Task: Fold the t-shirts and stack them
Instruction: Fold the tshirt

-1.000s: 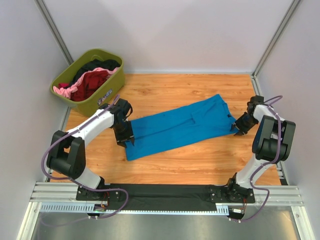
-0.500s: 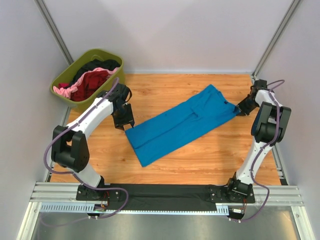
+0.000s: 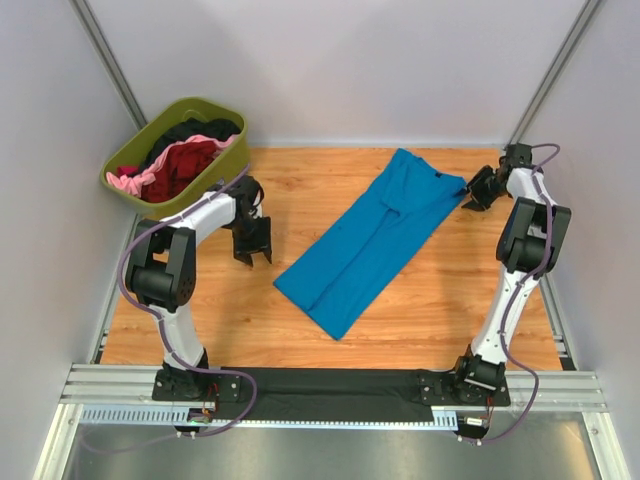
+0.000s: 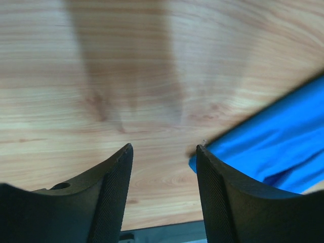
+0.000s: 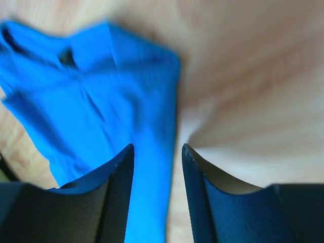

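One blue t-shirt point(image 3: 375, 240) lies folded, slanting across the middle of the table point(image 3: 300, 180). One olive-green tub point(image 3: 205, 190) at far left holds a heap of clothes point(image 3: 185, 160), dark red, pink and black. The left gripper point(image 3: 252, 255) and the right gripper point(image 3: 476, 192) both have their fingers spread.

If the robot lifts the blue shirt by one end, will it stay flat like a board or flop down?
Probably flop: the blue shirt lies flat and thin on the table with soft folds, so it would likely droop. Being thin cloth, it is probably light. Pushed, it might bunch up rather than slide whole.
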Available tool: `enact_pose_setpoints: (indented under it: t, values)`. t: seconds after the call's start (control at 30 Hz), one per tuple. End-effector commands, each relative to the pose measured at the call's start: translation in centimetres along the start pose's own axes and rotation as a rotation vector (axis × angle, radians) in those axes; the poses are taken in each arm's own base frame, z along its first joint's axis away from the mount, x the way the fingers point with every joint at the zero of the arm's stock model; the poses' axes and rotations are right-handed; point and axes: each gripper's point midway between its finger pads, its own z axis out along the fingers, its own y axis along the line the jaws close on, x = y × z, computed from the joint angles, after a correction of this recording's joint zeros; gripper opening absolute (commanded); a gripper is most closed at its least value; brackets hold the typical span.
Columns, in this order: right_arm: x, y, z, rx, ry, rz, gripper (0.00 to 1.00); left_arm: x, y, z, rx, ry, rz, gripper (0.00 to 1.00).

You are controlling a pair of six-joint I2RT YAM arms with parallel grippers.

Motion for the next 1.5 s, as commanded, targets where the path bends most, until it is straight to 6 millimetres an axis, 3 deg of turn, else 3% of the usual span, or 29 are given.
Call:
enact_pose_setpoints:
  t: [0.0,0.07,0.1,0.17,0.2,0.4,0.67,0.83,1.17,1.27,1.47]
  values:
    - [1.7,2.1,-5.1,-0.052,0.003,-0.012,0.46,-0.6,-3.3,-0.9,0.197,-0.032,0.103,0.61]
    - [2.7,3.0,-7.2,-0.077,-0.015,-0.018,0.48,-0.1,-4.1,-1.1,0.246,-0.013,0.121,0.62]
    - [4.4,2.0,-7.2,-0.059,0.015,0.0,0.48,0.5,-4.4,-1.0,0.27,0.008,0.137,0.62]
    - [5.1,2.7,-8.9,-0.078,-0.009,-0.007,0.52,1.4,-3.9,-0.6,0.254,0.034,0.176,0.62]
    - [6.6,2.0,-8.8,-0.076,0.024,0.007,0.53,2.3,-3.5,-0.2,0.248,0.056,0.178,0.62]
    - [9.3,2.3,-12.7,-0.083,0.036,-0.018,0.56,3.8,-3.8,0.4,0.297,0.091,0.193,0.6]
    - [12.8,1.6,-14.9,-0.084,0.084,-0.039,0.57,4.5,-3.5,1.0,0.292,0.105,0.186,0.54]
    - [13.6,1.1,-15.5,-0.069,0.085,-0.042,0.57,5.2,-3.3,1.9,0.287,0.137,0.182,0.48]
    - [14.2,2.0,-17.3,-0.106,0.068,-0.056,0.57,6.0,-5.1,1.6,0.342,0.154,0.12,0.09]
    - [14.2,2.4,-17.7,-0.116,0.061,-0.063,0.57,6.7,-3.7,1.5,0.241,0.173,0.076,0.0]
    - [13.7,2.7,-16.2,-0.119,0.031,-0.087,0.59,9.7,-0.5,1.1,0.077,0.241,-0.017,0.0]
